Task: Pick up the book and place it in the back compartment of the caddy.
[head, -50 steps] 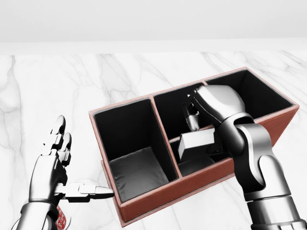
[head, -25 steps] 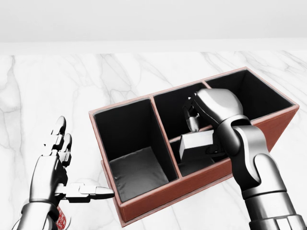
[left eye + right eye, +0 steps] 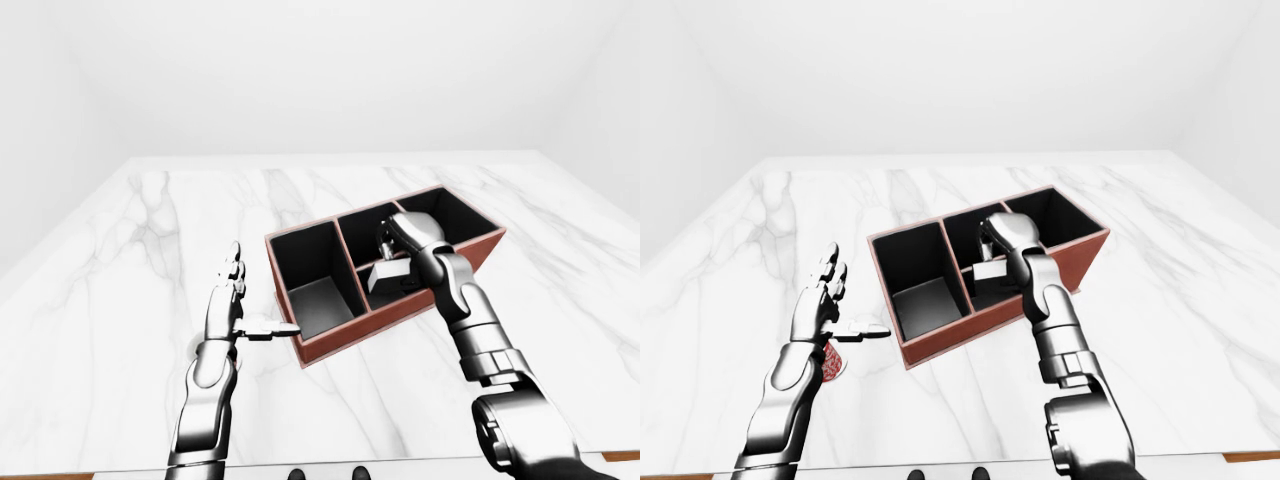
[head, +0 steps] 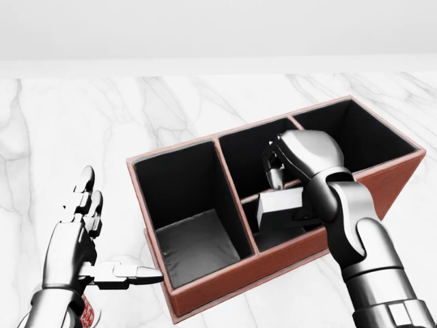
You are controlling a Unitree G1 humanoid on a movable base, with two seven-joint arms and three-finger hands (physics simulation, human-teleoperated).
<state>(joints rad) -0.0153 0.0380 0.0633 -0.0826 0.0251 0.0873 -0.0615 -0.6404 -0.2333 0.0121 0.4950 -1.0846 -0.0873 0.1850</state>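
The red-brown caddy (image 4: 225, 287) with black compartments lies at an angle on the marble table. My right hand (image 4: 281, 186) reaches into its middle section and is shut on the grey-white book (image 4: 278, 203). The book is held tilted in the lower compartment, in front of the low divider that splits the middle section into an upper and a lower compartment. Whether it rests against the divider I cannot tell. My left hand (image 4: 109, 236) stands open to the left of the caddy, with its thumb pointing at the caddy's lower left wall and nothing in it.
A small red patterned object (image 3: 832, 362) lies on the table under my left wrist. The caddy's big left compartment (image 4: 194, 242) and right compartment (image 4: 362, 133) hold nothing. The marble table (image 3: 120, 260) spreads wide on all sides.
My right hand has sunk slightly and drawn a little toward the view's bottom, with the book in it. The left hand and the caddy have not moved.
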